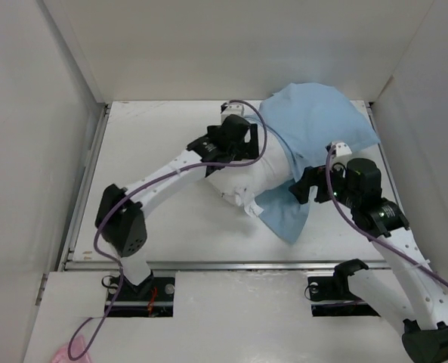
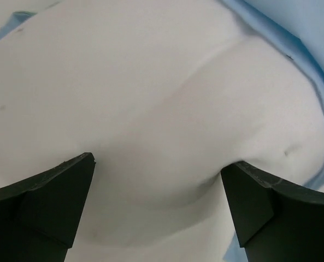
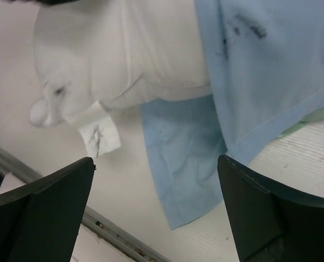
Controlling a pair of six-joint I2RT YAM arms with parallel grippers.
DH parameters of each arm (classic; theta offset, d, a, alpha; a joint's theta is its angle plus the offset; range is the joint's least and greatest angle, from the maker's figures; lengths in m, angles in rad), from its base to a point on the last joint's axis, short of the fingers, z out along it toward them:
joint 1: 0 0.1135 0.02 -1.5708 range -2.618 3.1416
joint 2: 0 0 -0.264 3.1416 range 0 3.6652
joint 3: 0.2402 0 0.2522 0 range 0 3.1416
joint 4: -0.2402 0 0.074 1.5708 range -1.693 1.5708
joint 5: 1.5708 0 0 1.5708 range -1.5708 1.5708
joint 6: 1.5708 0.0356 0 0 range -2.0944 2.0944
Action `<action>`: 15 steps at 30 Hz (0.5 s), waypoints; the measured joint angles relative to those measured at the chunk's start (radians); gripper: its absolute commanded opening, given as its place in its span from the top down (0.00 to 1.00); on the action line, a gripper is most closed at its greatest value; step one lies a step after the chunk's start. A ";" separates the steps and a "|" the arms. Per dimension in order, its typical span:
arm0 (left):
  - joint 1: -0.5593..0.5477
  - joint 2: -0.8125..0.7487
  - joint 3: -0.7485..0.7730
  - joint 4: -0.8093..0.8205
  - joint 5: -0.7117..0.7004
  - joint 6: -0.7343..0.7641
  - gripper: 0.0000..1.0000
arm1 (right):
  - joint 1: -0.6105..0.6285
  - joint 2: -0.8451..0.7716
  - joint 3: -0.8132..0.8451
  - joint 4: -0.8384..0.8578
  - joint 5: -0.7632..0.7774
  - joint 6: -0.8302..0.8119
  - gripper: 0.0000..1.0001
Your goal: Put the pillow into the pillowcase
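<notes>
Left gripper (image 1: 235,147) sits on the pillow (image 1: 257,178) mid-table, and its arm hides the pillow's left part. Right gripper (image 1: 298,189) is over the pillowcase (image 1: 314,125), which covers the pillow's far-right end. White table (image 1: 156,144), white walls (image 1: 50,113), pink scrap (image 1: 65,353) at the near-left edge. Left wrist: fingers wide apart, pillow bulging between them, blue cloth at right. Right wrist: fingers apart above the tag (image 3: 99,136), blue cloth, mint-green strip (image 3: 314,115) and metal rail (image 3: 115,232).
</notes>
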 measured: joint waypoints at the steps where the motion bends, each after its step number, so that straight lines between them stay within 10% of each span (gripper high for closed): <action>1: 0.000 -0.043 -0.026 -0.011 0.000 0.005 0.00 | 0.000 0.000 0.017 -0.004 0.031 0.016 0.00; 8: 0.109 -0.220 -0.059 0.051 -0.005 0.055 0.00 | 0.000 0.102 0.105 0.006 0.304 0.198 0.00; 15: 0.276 0.211 0.338 0.063 0.096 0.106 0.11 | 0.000 0.384 0.216 0.058 0.451 0.307 0.00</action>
